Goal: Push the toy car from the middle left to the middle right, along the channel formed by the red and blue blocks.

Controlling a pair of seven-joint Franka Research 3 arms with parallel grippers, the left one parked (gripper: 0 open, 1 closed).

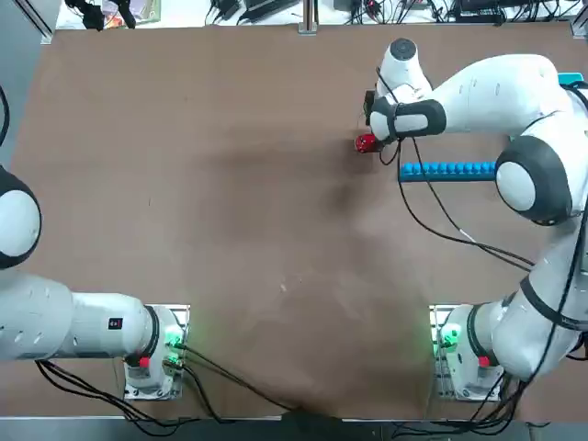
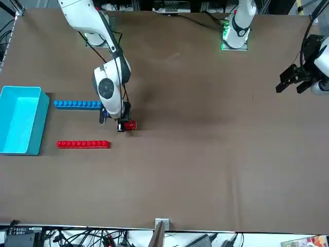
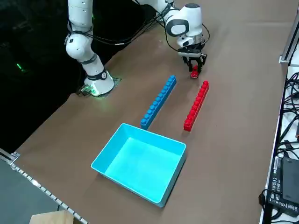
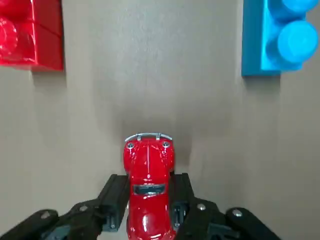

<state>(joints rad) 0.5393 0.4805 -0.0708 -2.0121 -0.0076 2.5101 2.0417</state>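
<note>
I have the right claw [image 4: 148, 210] down at the worktop [image 1: 230, 230], its two fingers [image 4: 112, 200] pinching the toy car [image 4: 148, 187] by its flanks, one finger against each side of the rear half while the nose pokes out ahead of the fingertips. The car sits on the brown surface just outside the near mouth of the channel [image 4: 150, 60], pointed into it; from the wrist camera I see the end of the red row [image 4: 31, 34] to one side ahead and the end of the blue row [image 4: 277, 37] to the other, with the car lined up roughly midway between them. From the side camera the car [image 3: 194, 73] lies a little beyond the ends of the blue row [image 3: 159, 101] and red row [image 3: 196, 106], which run parallel toward a light-blue tray [image 3: 140, 163] standing past their far ends.
</note>
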